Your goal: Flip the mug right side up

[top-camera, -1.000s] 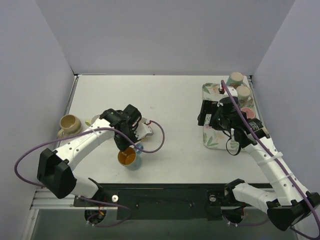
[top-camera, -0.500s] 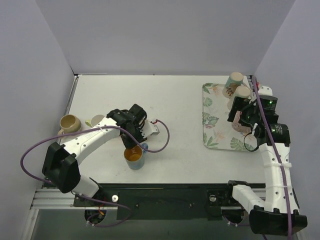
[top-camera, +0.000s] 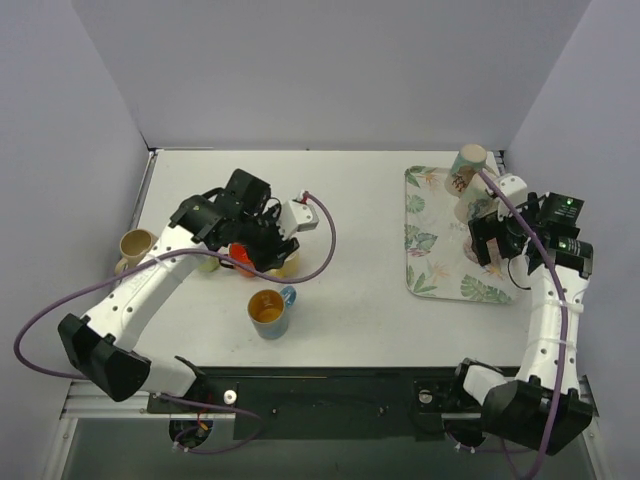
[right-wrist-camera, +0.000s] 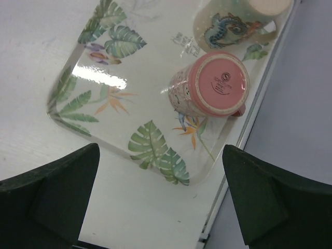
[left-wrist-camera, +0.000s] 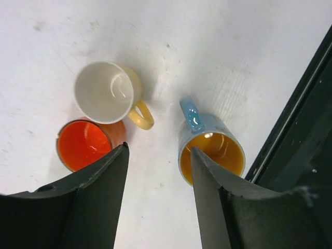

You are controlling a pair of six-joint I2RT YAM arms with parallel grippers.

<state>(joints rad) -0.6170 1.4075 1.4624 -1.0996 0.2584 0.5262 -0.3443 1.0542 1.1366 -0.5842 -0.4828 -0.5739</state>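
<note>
Two arms are bolted to a black rail [top-camera: 330, 385] at the near edge of a white table [top-camera: 370, 200], its top matte and faintly scuffed, and plain pale lilac-grey walls [top-camera: 330, 70] shut it in on the left, the right and the far side. Five mugs stand on the bare table, as far as I can count. Nearest is one blue mug [top-camera: 268, 312]. Beyond it are one yellow mug [left-wrist-camera: 106, 93] with a white inside and one red mug [left-wrist-camera: 83, 145], the two almost touching. One beige mug [top-camera: 135, 246] sits off by the left wall. A pale greenish mug peeps out from under the left arm. One leaf-printed tray [top-camera: 428, 262] lies on the right side of the table. On it I make out at least two mugs, a pink mug [right-wrist-camera: 210, 85] standing base up and, further back, a patterned mug [right-wrist-camera: 233, 23]. The blue mug stands mouth up near the front edge, left of centre. It is glossy blue outside and orange-yellow inside, with its blue handle pointing away and to the right, and nothing touches it. The left gripper [left-wrist-camera: 158, 150] hangs over the red and yellow pair with its jaws apart and nothing between them. The right gripper [right-wrist-camera: 162, 150] hovers above the tray near the pink mug, spread wide and holding nothing.
</note>
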